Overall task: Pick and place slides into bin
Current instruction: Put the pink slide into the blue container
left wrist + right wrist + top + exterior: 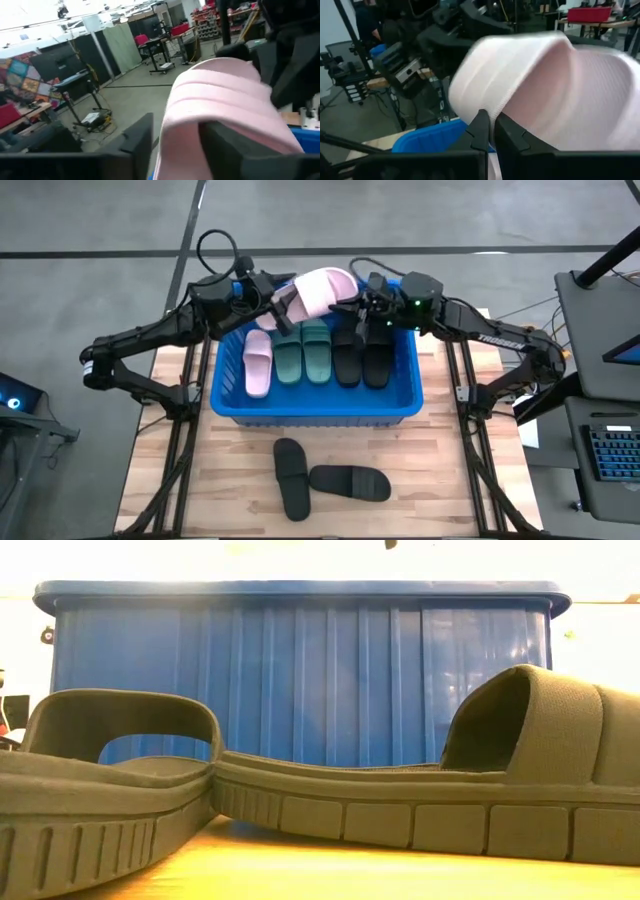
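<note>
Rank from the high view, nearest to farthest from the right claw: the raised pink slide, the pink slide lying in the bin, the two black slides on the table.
Right claw, at the bin's far rim:
1. Raised pink slide, at the claw.
2. Pink slide in bin, leftmost slot.
3. Black slides on table, in front of the bin.

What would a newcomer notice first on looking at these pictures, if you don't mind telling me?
Most striking is the pale pink slide held up over the far rim of the blue bin, with the left gripper and the right gripper on either side of it. Five slides lie in a row inside the bin. Two black slides lie touching on the table in front of it.
</note>
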Motion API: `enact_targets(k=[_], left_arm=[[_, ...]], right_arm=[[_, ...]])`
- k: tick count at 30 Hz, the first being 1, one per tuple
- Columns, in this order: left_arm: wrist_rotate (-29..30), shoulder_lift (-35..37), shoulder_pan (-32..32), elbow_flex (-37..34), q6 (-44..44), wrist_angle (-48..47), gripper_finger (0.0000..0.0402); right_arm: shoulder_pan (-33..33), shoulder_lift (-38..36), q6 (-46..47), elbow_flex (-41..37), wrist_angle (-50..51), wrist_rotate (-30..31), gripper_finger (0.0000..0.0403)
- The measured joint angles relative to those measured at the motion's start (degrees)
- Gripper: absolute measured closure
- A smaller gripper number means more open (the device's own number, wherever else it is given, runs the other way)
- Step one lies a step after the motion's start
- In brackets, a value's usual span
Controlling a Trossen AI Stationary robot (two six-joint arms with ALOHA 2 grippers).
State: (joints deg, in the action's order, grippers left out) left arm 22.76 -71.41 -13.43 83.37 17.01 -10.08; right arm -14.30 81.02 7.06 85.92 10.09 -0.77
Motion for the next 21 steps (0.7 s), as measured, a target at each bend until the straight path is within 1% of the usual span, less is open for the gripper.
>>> enact_targets(k=[2,4,6,8,10,12,14,17,21], left_arm=[[1.2,0.7,0.0,0.0,0.8,-1.0,0.0229],[2.1,1.3,-0.1,0.0,3.6,-2.7,0.0202],[2.6,1.9,0.0,0.0,8.2,-5.7,0.0182],[0.3,2.1,0.6,0.0,13.2,-7.3,0.0172],[-2.9,2.2,1.7,0.0,17.8,-8.0,0.0171],[-3.6,2.2,2.6,0.0,22.3,-8.0,0.0172],[-2.1,1.8,3.3,0.0,26.4,-7.6,0.0176],[2.0,1.5,4.1,0.0,32.9,-7.1,0.0185],[2.8,0.7,4.9,0.1,40.1,-6.5,0.0194]], right_arm=[[0.0,-0.5,0.0,0.3,0.0,0.4,0.0394],[0.0,-0.8,0.1,0.7,0.4,0.7,0.0394],[-0.4,-1.1,0.8,0.9,0.7,0.7,0.0394],[-1.1,-1.5,2.6,0.9,0.8,0.2,0.0394],[-2.3,-1.9,4.5,1.0,1.4,-1.3,0.0394],[-3.5,-1.9,6.8,1.1,2.2,-3.4,0.0394],[-4.3,-1.9,9.1,1.1,3.3,-5.5,0.0394],[-5.2,-1.9,11.2,1.1,4.5,-9.2,0.0394],[-6.2,-1.9,12.7,1.1,5.2,-13.6,0.0394]])
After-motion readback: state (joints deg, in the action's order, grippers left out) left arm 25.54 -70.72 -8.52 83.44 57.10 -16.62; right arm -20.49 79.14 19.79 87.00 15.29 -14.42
